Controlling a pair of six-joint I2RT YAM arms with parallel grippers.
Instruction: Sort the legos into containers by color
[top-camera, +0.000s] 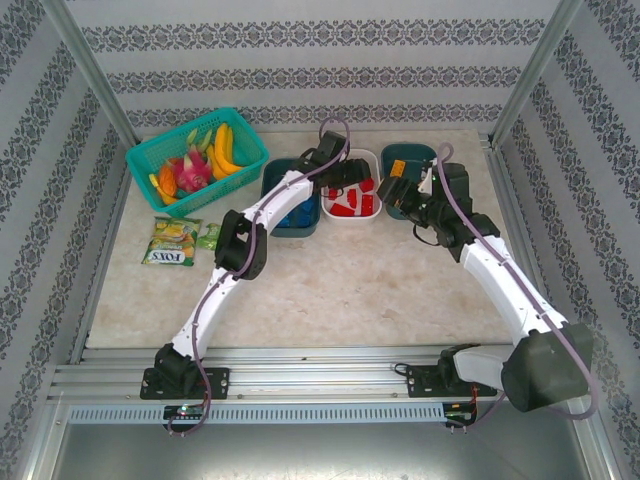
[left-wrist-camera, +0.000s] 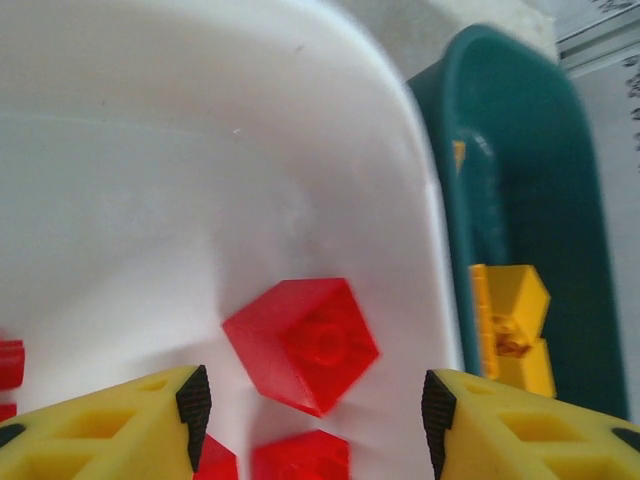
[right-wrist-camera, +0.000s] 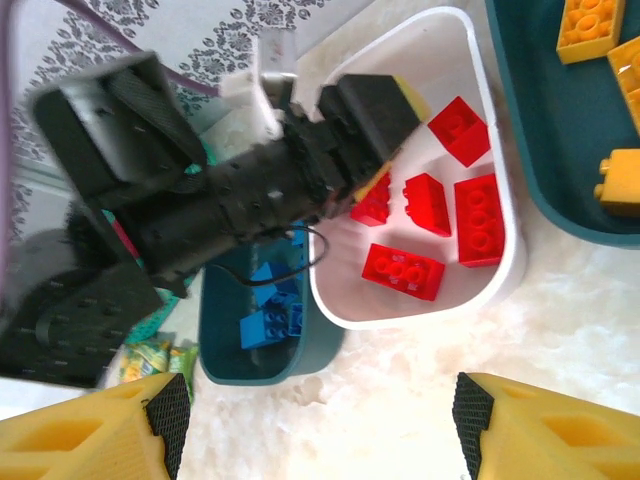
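- Middle tray (right-wrist-camera: 440, 50): white, with red bricks (right-wrist-camera: 480, 218).
- Left tray (right-wrist-camera: 215, 335): dark teal, with blue bricks (right-wrist-camera: 268, 320).
- Right tray (right-wrist-camera: 560, 130): dark teal, with orange-yellow bricks (right-wrist-camera: 590, 28).
- Basket (top-camera: 160, 155): bright teal mesh, with yellow bananas (top-camera: 228, 148) and a pink fruit (top-camera: 192, 172).
- Packet (top-camera: 172, 242): green and yellow.
- Table (top-camera: 350, 290): pale marbled beige.
- Walls (top-camera: 300, 40): white with grey floral bands.
- Left gripper (left-wrist-camera: 315, 405) and right gripper (right-wrist-camera: 320, 415): yellow fingers, black pads.
- Left arm (top-camera: 215, 290): white with black joints.

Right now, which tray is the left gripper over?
The white middle tray with red bricks; the left gripper hangs open over it. The teal trays flank it.
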